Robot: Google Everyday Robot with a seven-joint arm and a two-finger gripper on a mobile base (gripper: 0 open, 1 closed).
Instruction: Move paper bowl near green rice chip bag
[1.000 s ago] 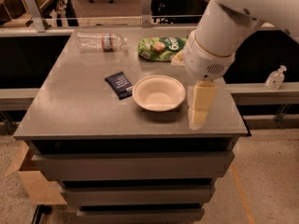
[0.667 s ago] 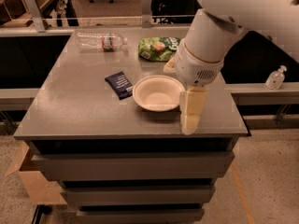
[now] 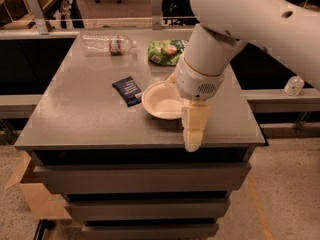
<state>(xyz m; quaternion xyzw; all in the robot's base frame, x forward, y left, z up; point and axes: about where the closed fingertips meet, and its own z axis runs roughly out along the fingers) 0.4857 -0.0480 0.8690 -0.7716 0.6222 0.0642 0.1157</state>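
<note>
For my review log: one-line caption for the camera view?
Gripper hangs beside paper bowl; green rice chip bag lies behind.

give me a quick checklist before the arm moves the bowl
1. Paper bowl upright on the table: ok.
2. Gripper holding the bowl: no; it hangs at the bowl's near-right rim.
3. Green rice chip bag in view behind the bowl: ok.
4. Gap between bowl and bag: ok, bare table shows between them.
5. Blue wrapper off the path to the bag: ok, it lies left of the bowl.
</note>
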